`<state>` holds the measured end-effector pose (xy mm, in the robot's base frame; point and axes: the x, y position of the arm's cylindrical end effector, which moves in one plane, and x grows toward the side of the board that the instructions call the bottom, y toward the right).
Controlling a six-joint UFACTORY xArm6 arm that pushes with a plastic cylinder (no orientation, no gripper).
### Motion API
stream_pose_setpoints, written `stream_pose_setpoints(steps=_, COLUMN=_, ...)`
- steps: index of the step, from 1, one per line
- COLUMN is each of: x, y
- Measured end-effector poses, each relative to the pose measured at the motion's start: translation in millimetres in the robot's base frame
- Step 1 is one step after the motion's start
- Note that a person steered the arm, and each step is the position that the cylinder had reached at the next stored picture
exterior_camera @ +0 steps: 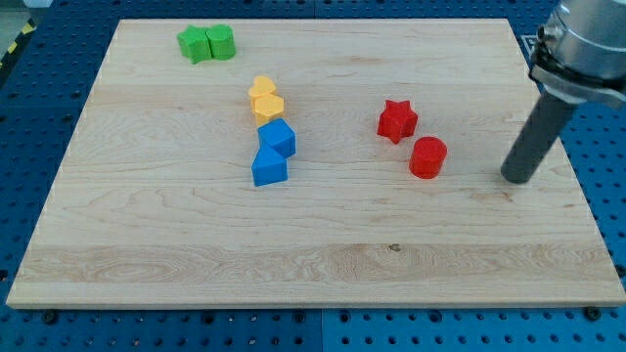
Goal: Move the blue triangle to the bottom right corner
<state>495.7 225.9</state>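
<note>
Two blue blocks sit left of the board's middle. The lower one (pixel 269 167) looks like the blue triangle; the upper blue block (pixel 278 137) touches it and looks like a cube. My tip (pixel 515 179) rests on the board near the view's right edge, far right of both blue blocks. The rod rises from it up to the arm at the view's top right. The tip touches no block; the nearest is the red cylinder (pixel 427 157) to its left.
A red star (pixel 397 120) lies up-left of the red cylinder. Two yellow blocks (pixel 264 100) stack in line just above the blue ones. A green star (pixel 196 44) and a green cylinder (pixel 221 42) sit at the top left. The wooden board (pixel 323 264) lies on a blue perforated table.
</note>
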Motion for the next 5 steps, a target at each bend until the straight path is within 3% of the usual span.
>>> stream_pose_setpoints(steps=1, x=31.8, y=1.5)
stream_pose_setpoints(steps=2, x=30.6, y=-33.1)
stream_pose_setpoints(steps=4, x=-20.6, y=-89.8)
stream_pose_setpoints(steps=5, x=-20.9, y=-103.2)
